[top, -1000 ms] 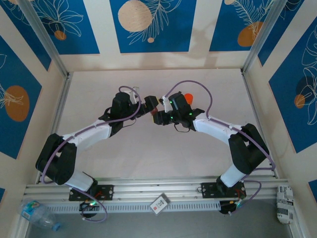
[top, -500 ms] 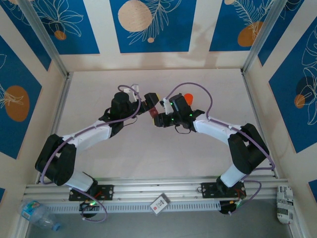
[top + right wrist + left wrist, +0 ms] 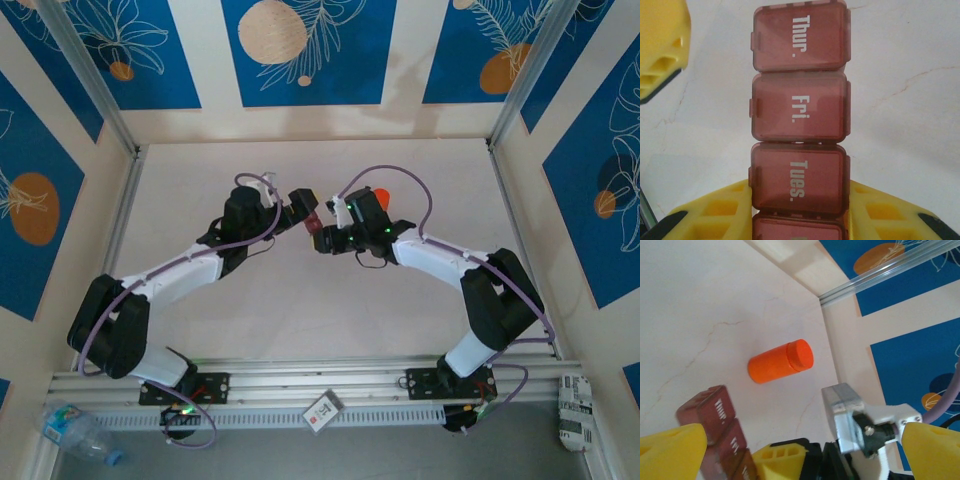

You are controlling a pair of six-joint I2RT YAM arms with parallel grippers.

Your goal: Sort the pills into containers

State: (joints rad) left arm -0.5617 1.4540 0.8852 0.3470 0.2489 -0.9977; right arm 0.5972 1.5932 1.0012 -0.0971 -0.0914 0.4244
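Since a second ago the left jaws have stayed almost in place near the right jaws, so the gap between the two wrists is about the same. This is near the middle of the pale marbled surface [image 3: 700, 300], slightly toward its far edge.

The dark reddish-brown translucent plastic strip of square lidded compartments [image 3: 799, 115] is clamped by the right jaws at one end, around the "Tues." cell and the one below it. "Fri." and "Thur." are left sticking out free. All lids in view are shut.

Likely reason for the hold: the strip is steadied and presented so a lid can be worked by the other arm.

The left jaws are spread fully with nothing gripped. One yellow left fingertip [image 3: 660, 45] is seen just beside the "Thur." cell, apart from it. The strip is lifted off the surface.

A small orange cylindrical bottle [image 3: 781, 362] is standing upright, capped, beyond the strip toward the far right corner.
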